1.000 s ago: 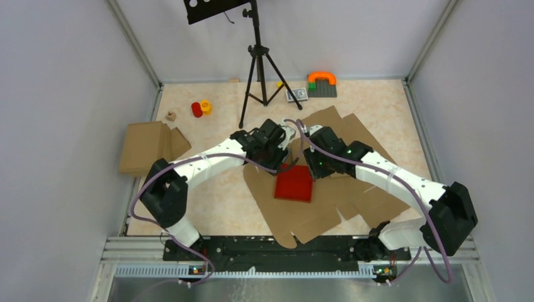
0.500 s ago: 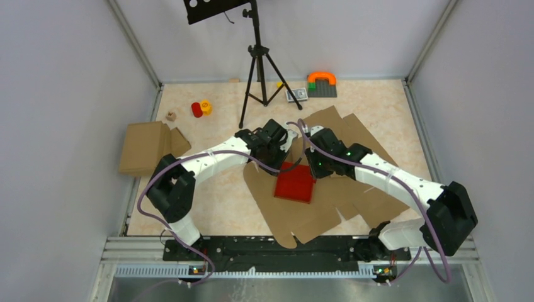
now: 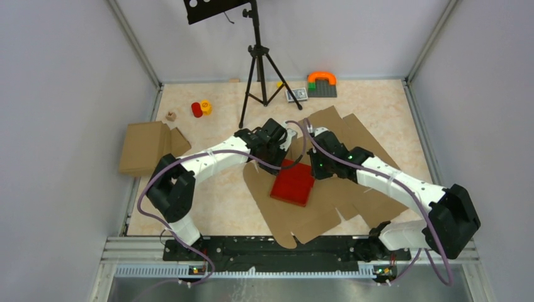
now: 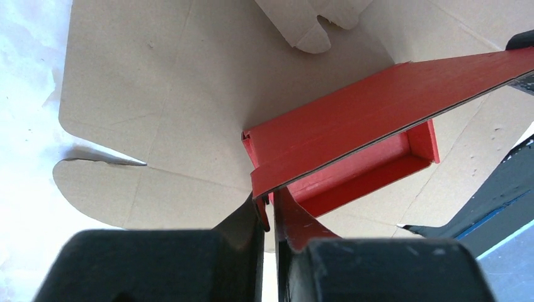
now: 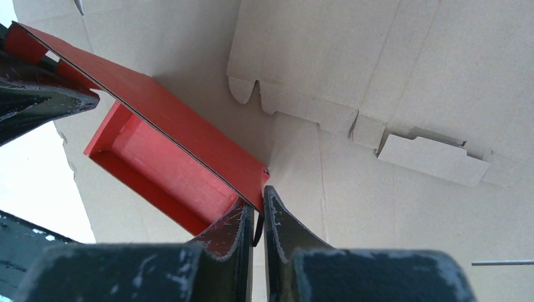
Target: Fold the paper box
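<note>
Grip on both sides is the fact that matters: the left gripper [image 4: 269,211] is closed on one far corner of the raised lid flap [image 4: 371,110] of the paper box [image 3: 293,184], and the right gripper [image 5: 258,214] is pinched onto the other far corner of that flap. The flap's long edge runs left to right between the two sets of fingers. The open red tray sits below it and to the near side of both grippers. Neither arm is clearly nearer, since each holds its own end.

The box rests near the middle of the table on a large flat brown cardboard sheet [image 3: 327,214], whose cut flaps spread out to the near and right sides. From the wrist views the flap stands tilted above the tray, hinged along one long side, with the tray's low walls already upright.

Judging from this, the next move is to swing the flap toward the near side and down over the tray, both ends travelling together so the thin card does not twist or crease.

Nothing lies between the flap and the tray. The two wrists crowd close together over the far edge. A folded brown cardboard piece [image 3: 146,146] lies well to the left, and a tripod [image 3: 257,69] stands further back, both clear of the fold.
</note>
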